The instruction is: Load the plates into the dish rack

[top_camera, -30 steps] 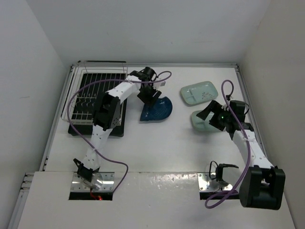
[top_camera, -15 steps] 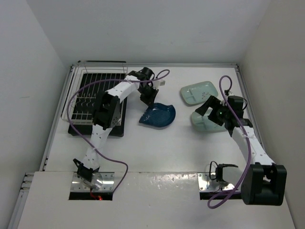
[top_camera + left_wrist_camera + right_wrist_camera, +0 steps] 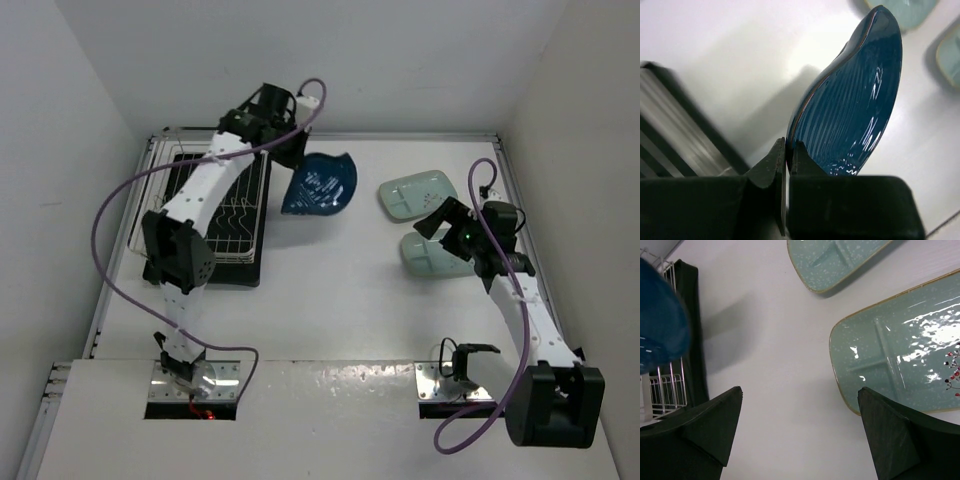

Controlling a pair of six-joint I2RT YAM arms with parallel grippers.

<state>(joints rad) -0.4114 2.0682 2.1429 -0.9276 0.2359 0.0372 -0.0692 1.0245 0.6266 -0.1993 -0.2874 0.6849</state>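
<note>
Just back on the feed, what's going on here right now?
The left pincer is shut on the rim of the dark blue leaf-shaped plate, holding it up on edge just right of the dish rack. The right pincer is open and hovers by the nearer mint-green plate; the farther mint-green plate also lies flat on the table. No plate shows in the rack yet.

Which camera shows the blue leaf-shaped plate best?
The top external view: it shows the blue plate nearly whole, held by its edge in the left gripper, beside the dish rack. The left wrist view shows its ribbed face close up, the gripped edge hidden. The right wrist view catches only a blurred corner.
</note>
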